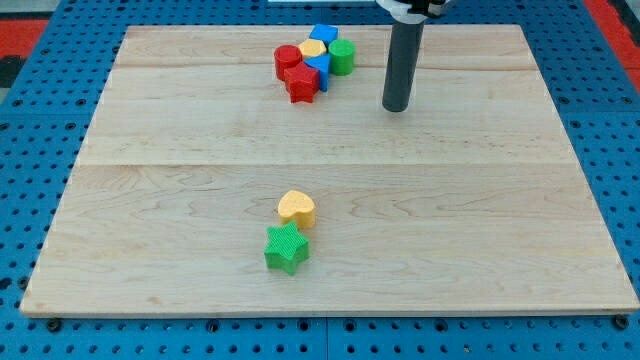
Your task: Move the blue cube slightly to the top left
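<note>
Claw is hardly the word for what we carry: our arm ends in a plain dark rod, so nothing on it can stand apart, come together or clamp on anything. Our tip (pixel 396 108) rests on the tabletop (pixel 480 240) toward the view's top, right of the middle.

We see the blue cube (pixel 323 35) at the view's top edge of a tight cluster, turned so that one corner points toward the view's top; it shows no clear long axis. It touches the yellow block (pixel 313 49) just below it, and the green cylinder (pixel 342 57) sits at its lower right. A second blue block (pixel 319 66), a red cylinder (pixel 287 61) and a red star-like block (pixel 302 82) fill out the cluster below the blue cube and to its lower left.

From our tip, the blue cube lies toward the view's upper left, apart from it, with the green cylinder between the two and nearest the rod.

Well below the blue cube, near the tabletop's middle, a yellow heart (pixel 296 208) touches a green star (pixel 286 248).

Pale wooden planks make up the tabletop, which lies on a blue perforated surface (pixel 30 180).
</note>
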Controlling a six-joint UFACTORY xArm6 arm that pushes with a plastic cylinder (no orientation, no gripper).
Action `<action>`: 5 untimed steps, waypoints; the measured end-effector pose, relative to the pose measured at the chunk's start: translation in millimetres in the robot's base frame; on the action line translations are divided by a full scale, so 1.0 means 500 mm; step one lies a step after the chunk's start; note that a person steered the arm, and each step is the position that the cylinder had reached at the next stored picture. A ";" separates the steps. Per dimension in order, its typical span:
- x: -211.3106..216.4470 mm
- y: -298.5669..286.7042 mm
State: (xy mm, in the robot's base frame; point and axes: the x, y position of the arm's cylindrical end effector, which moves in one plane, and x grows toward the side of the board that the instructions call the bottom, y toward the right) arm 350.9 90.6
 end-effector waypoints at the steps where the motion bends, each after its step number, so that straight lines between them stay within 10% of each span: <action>1: 0.006 -0.005; 2: 0.020 0.001; 5: -0.281 -0.131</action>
State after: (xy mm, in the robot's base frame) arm 210.6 25.1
